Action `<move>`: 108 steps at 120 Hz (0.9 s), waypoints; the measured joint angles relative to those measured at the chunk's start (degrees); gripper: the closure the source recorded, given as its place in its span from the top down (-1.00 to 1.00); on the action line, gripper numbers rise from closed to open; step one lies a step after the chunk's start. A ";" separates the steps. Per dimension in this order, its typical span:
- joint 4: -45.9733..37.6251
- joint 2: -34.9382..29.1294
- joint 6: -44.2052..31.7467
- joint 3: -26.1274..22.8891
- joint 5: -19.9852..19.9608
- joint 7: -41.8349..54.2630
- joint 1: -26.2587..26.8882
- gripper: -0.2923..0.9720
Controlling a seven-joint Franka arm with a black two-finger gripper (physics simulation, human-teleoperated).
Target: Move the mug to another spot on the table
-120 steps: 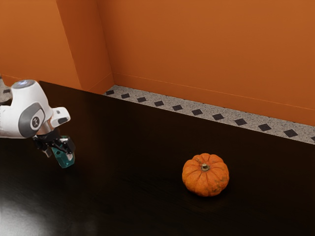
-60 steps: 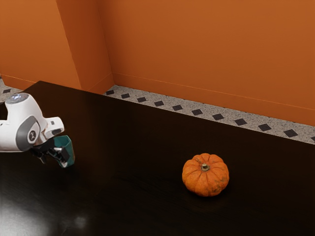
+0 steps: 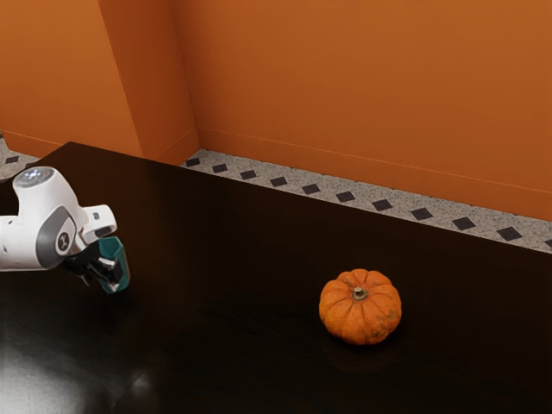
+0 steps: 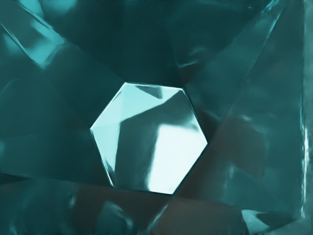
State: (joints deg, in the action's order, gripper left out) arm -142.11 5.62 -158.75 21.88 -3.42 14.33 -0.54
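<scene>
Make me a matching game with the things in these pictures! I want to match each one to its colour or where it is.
Things:
1. mug
2. pumpkin
3. table

Matches:
A. dark and shiny
B. teal, held in the gripper
C. orange, sitting on the table

Pairs: 1-B, 2-C, 3-A

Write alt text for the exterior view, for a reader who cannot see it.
A black gripper on a white arm holds a tilted teal mug above a dark table, at the exterior view's left. An orange pumpkin sits apart toward that view's right, before orange walls.
</scene>
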 joint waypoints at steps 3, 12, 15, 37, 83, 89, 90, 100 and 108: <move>0.02 0.00 -0.09 0.00 -0.11 0.08 0.04 0.07; 0.05 0.01 -0.28 0.01 -0.34 0.28 0.20 -0.12; 0.06 0.01 -0.33 0.02 -0.37 0.34 0.24 -0.17; -0.03 -0.85 -0.59 0.08 -0.55 0.64 0.42 -0.36; -4.92 -11.70 -4.97 -0.12 -3.83 5.02 7.99 -0.48; -7.40 -13.42 -6.32 -0.09 -4.70 5.60 9.34 -0.49; -7.79 -13.59 -6.60 -0.08 -4.86 5.70 9.50 -0.49; -10.58 -14.37 -9.43 0.01 -6.51 6.61 11.41 -0.53; -11.65 -14.45 -11.42 0.01 -8.10 7.28 13.64 -0.58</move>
State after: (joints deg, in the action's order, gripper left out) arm -153.76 -8.84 -170.17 21.90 -11.53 21.60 13.10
